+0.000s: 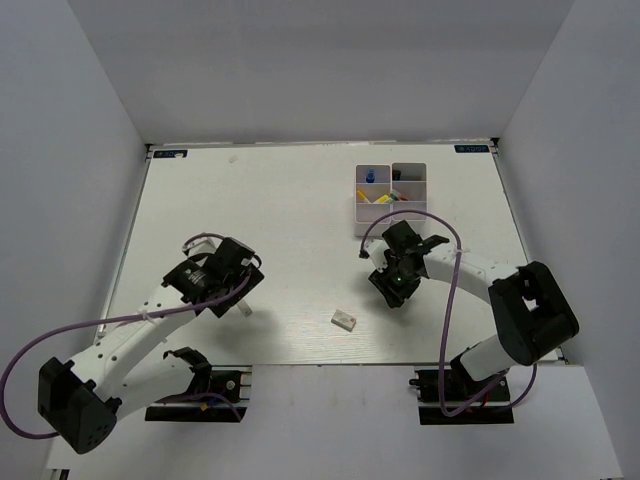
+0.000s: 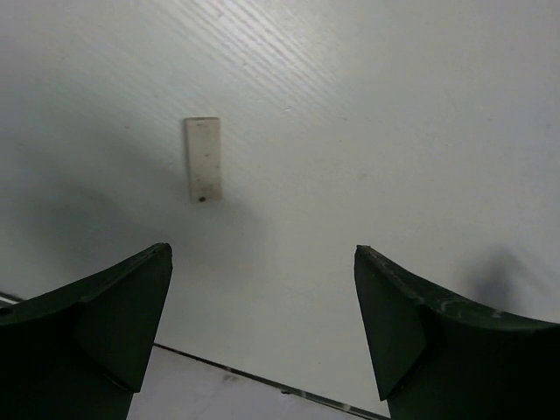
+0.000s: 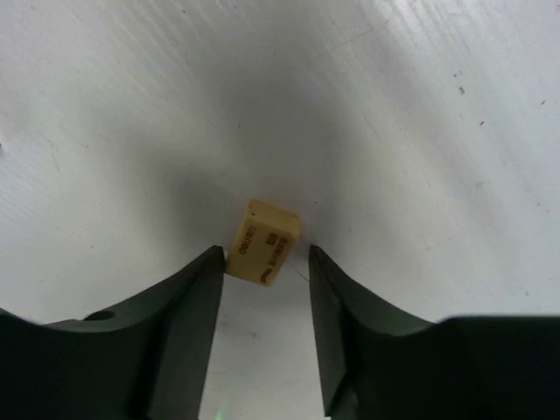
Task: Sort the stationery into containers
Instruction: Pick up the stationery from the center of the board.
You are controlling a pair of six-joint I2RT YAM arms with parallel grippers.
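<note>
Right jaws half-closed, bracketing the tan eraser (image 3: 262, 241) at their tips, dead 12 o'clock on the surface. Its long axis skews toward 1 and it is not squarely pinched yet. Left jaws spread wide, empty; white eraser (image 2: 203, 159) lies at 11 o'clock, lengthwise 12–6.

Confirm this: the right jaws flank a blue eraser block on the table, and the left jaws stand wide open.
Wrong colour: the right wrist view shows the eraser block between the right jaws is tan, not blue. It does lie on the table, and the left jaws do stand wide open.
</note>
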